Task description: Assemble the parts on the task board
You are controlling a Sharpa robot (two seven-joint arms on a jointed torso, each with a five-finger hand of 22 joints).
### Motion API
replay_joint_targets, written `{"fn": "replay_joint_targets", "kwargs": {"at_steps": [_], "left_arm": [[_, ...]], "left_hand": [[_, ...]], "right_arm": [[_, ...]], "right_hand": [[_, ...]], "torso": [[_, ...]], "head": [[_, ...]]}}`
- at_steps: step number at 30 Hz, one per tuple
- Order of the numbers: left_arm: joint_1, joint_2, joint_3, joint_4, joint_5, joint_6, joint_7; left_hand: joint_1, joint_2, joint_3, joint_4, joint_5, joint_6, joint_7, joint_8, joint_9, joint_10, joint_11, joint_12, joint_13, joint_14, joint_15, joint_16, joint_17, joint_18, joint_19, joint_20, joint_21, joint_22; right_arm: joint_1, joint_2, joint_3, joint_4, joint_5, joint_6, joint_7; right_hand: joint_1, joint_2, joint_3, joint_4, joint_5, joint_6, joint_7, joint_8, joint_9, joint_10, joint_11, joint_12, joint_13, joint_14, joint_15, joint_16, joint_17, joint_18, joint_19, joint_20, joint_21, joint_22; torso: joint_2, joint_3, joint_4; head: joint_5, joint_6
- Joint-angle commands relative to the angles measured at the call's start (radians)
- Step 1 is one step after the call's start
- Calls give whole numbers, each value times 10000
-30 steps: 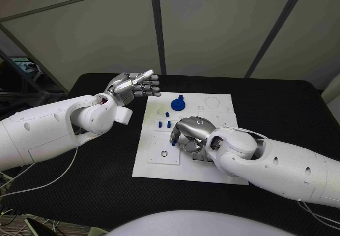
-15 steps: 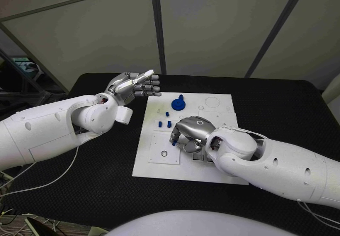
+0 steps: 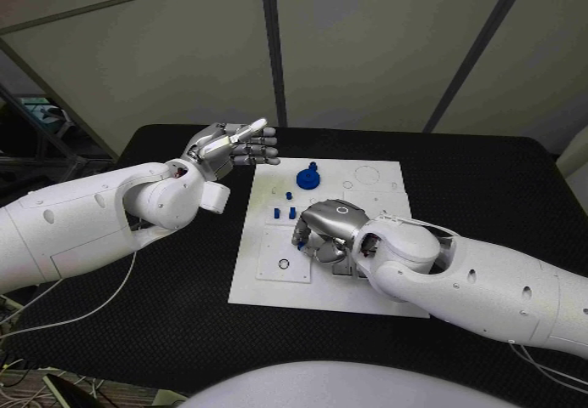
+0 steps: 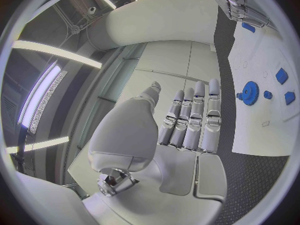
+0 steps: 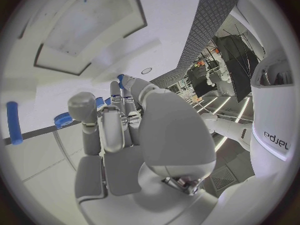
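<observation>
Gleaming silver robot hand (image 3: pixel 321 228) over flat white task board (image 3: pixel 368 293)

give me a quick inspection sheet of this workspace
surface: black table, white task board in the middle
job's things: blue gear and small blue parts on the board
clutter: nothing seen
robot hands: left robot hand raised beside the board, holding nothing; right robot hand low over the board, grasp unclear
cables: white cable on the table by the left arm
surroundings: grey wall panels behind

We see one white task board (image 3: pixel 382 191), one blue gear (image 3: pixel 308 179), several small blue parts (image 3: pixel 291 214), and two hands (image 3: pixel 233 144).
</observation>
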Motion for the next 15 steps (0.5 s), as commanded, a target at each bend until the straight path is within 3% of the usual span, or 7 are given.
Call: {"fn": "replay_joint_targets", "kwargs": {"at_steps": [1, 5, 9, 12, 15], "left_arm": [[13, 4, 6, 14, 13, 136, 140], [13, 9, 6, 3, 13, 139, 137], [13, 9, 6, -13, 13, 137, 133], [13, 13, 6, -27, 13, 135, 134], [12, 11, 6, -40, 13, 135, 136]], "left_hand": [[15, -5, -5, -48, 0, -11, 47, 33, -12, 62, 28, -38, -2, 75, 10, -34, -11, 151, 62, -4, -52, -14], [15, -5, -5, -48, 0, -11, 47, 33, -12, 62, 28, -38, -2, 75, 10, -34, -11, 151, 62, -4, -52, -14], [15, -5, -5, -48, 0, -11, 47, 33, -12, 62, 28, -38, -2, 75, 10, -34, -11, 151, 62, -4, -52, -14], [15, -5, -5, -48, 0, -11, 47, 33, -12, 62, 28, -38, -2, 75, 10, -34, -11, 151, 62, -4, -52, -14], [15, -5, -5, -48, 0, -11, 47, 33, -12, 62, 28, -38, -2, 75, 10, -34, -11, 151, 62, -4, -52, -14]], "right_arm": [[-13, -8, -23, -18, -32, 173, -62], [-13, -29, -23, -4, 0, 37, -36], [-13, -69, -23, 30, 33, -223, -1], [-14, -131, -23, 90, 54, -471, 56], [-14, -241, -20, 218, 91, -731, 119]], "right_hand": [[-146, -17, -65, 10, 64, -108, 15, -66, -41, -172, 62, -96, -51, 477, 86, 11, -29, -16, -117, 16, -61, -46], [-308, -112, -111, 60, 106, -362, 105, -189, -97, -441, 155, -255, -136, 456, 169, -19, -95, -7, -173, 77, -109, -111], [-559, -359, -215, 149, 9, -1033, 268, -233, -198, -1133, 364, -558, -270, 423, 353, -54, -184, 59, -426, 229, -383, -494], [-629, -485, -402, 169, -122, -1506, 281, -219, -196, -1628, 449, -644, -252, 340, 419, -208, -435, 147, -683, 327, -686, -905], [-666, -499, -493, 196, -144, -1577, 280, -207, -185, -1688, 452, -591, -237, 318, 423, -261, -529, 161, -716, 345, -740, -970]], "torso": [[-10, 6, -13], [-14, 16, -20], [-1, 9, -9], [-4, 16, -10], [7, 23, -17]], "head": [[-3, 3], [-5, 25], [-21, 46], [-23, 52], [-18, 58]]}}
